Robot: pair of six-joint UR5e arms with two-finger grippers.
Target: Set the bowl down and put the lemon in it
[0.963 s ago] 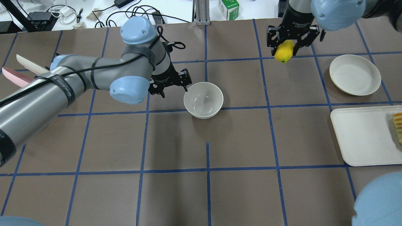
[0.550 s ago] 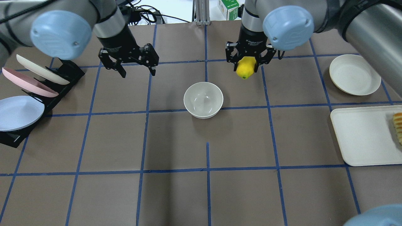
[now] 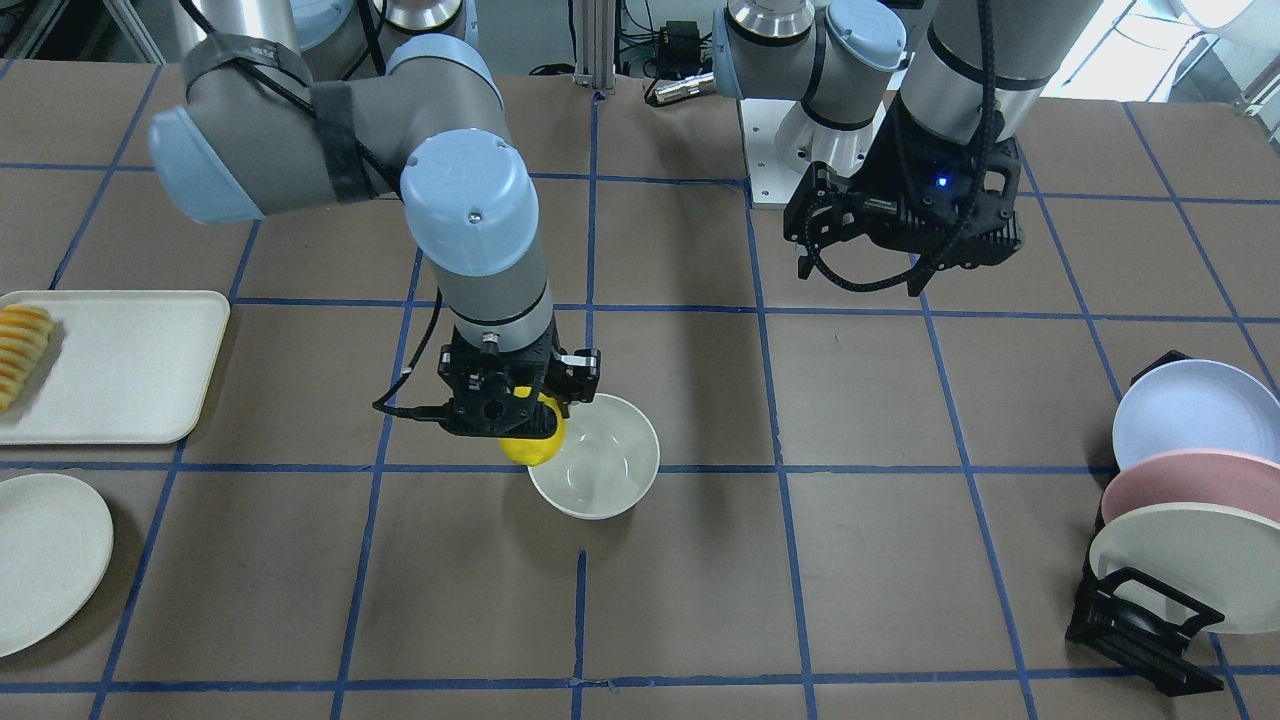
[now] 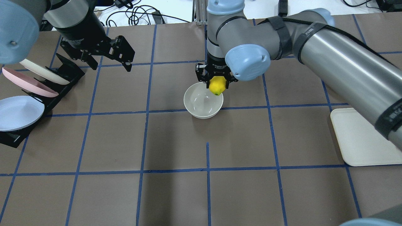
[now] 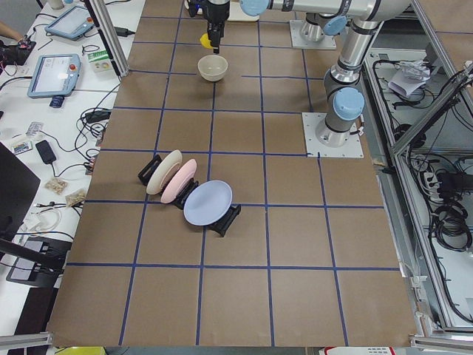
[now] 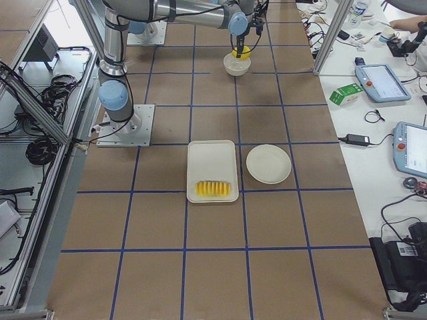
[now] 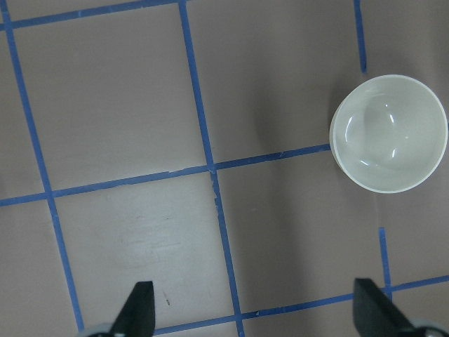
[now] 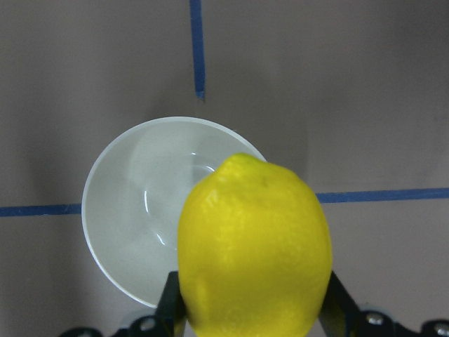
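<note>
The cream bowl [image 4: 201, 102] stands upright and empty near the table's middle; it also shows in the front view [image 3: 600, 475] and the left wrist view [image 7: 388, 133]. My right gripper [image 4: 217, 84] is shut on the yellow lemon [image 4: 217, 86] and holds it above the bowl's far right rim. In the right wrist view the lemon [image 8: 252, 246] hangs over the bowl's [image 8: 133, 203] edge. In the front view the lemon [image 3: 530, 447] sits under my right gripper [image 3: 512, 425]. My left gripper [image 4: 110, 66] is open and empty, raised at the far left, well away from the bowl.
A black rack with pastel plates [image 4: 31, 91] stands at the left edge. A white tray [image 4: 361, 138] lies at the right, with sliced orange-yellow food [image 3: 20, 350] on it. A flat cream plate [image 3: 45, 560] lies beside the tray.
My right gripper has carried the lemon from the far right to the bowl's rim. My left gripper has drawn back from the bowl to the far left, open.
</note>
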